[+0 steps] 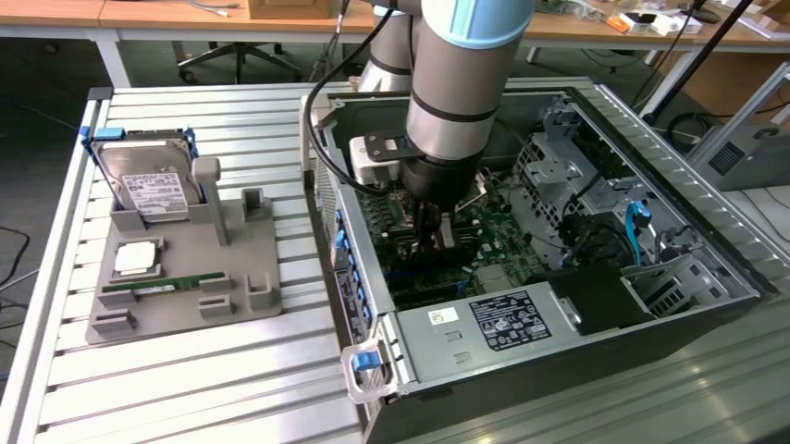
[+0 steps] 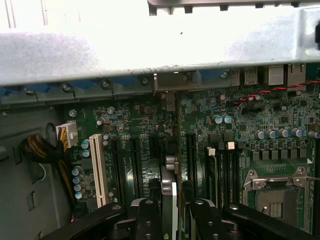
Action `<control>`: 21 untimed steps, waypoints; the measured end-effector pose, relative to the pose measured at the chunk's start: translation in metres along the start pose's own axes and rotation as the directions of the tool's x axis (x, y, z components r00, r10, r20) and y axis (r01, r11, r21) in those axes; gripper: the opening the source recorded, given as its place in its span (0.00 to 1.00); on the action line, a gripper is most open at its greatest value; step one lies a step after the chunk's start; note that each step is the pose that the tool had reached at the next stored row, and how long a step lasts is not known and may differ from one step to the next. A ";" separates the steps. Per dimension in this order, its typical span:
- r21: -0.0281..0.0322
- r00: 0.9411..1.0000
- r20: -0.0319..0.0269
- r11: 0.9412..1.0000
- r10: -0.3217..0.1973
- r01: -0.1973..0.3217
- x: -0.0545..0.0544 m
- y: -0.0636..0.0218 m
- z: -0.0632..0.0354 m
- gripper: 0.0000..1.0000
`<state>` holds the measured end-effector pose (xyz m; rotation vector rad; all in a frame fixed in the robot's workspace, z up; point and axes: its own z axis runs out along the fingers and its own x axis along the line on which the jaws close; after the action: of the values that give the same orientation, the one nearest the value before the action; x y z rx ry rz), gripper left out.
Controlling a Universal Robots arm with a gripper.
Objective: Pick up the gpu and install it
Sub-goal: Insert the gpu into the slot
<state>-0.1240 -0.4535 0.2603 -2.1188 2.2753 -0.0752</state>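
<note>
From the exterior view, the arm reached down into the open computer case [image 1: 543, 231] on the tabletop [image 1: 185, 388]; its gripper [image 1: 441, 242] stood over the motherboard [image 1: 487, 242] mid-case; on the wrist view, the fingers [image 2: 150, 212] pinched the gpu [image 2: 171, 187], held edge-on and upright above the black slots [image 2: 136, 160].

We see a matt grey plastic holder [image 1: 185, 277] | ribbed, smooth metal table [image 1: 185, 388] | dull grey metal computer case [image 1: 691, 166] | glossy green board [image 2: 210, 120] | shiny silver arm [image 1: 457, 83] | black matt gripper [image 2: 172, 210]
</note>
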 end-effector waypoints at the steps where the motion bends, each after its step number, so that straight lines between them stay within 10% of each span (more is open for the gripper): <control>1: 0.000 1.000 0.000 1.000 0.000 0.000 0.000 0.0000 0.0000 0.27; 21: 0.000 0.999 0.003 0.999 -0.048 0.048 -0.001 -0.0001 -0.0028 0.27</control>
<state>-0.1240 -0.4525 0.2631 -2.1724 2.2229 -0.0739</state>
